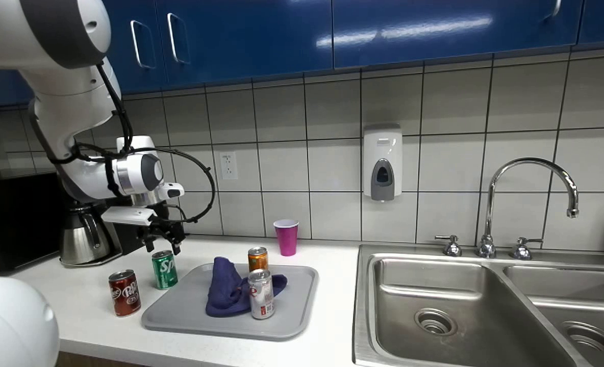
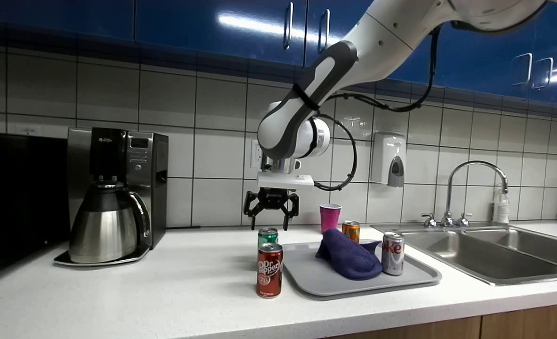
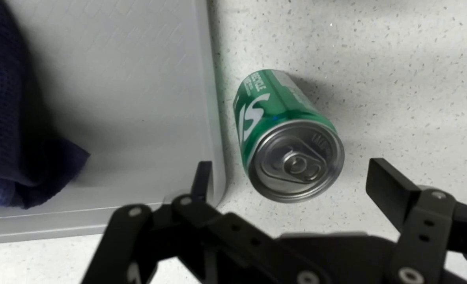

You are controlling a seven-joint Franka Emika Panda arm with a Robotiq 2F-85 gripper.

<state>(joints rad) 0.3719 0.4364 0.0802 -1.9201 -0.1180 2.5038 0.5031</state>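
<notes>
The gripper point(image 2: 269, 224) stood unloaded above the green can point(image 3: 288, 136), beside the tray point(image 1: 179, 306).
The gripper's fingers were spread wide, held nothing, and left clearance on both sides of the lid. The green can stood upright on the surface point(image 2: 165, 292), just beside the tray's left edge in both exterior views; its flat base presumably kept it stable. The red can point(image 2: 269, 270) stood left of the tray, toward its front corner. On the tray lay a bunched purple cloth point(image 1: 226, 290), likely confined by the raised rim, with a silver can point(image 1: 261, 294) upright beside it. An orange can point(image 1: 257, 259) stood at the tray's far side, base hidden. Behind the tray stood a pink cup point(image 1: 286, 238), perhaps set back for working clearance. The coffee maker point(image 2: 142, 179) stood well left of the tray.
</notes>
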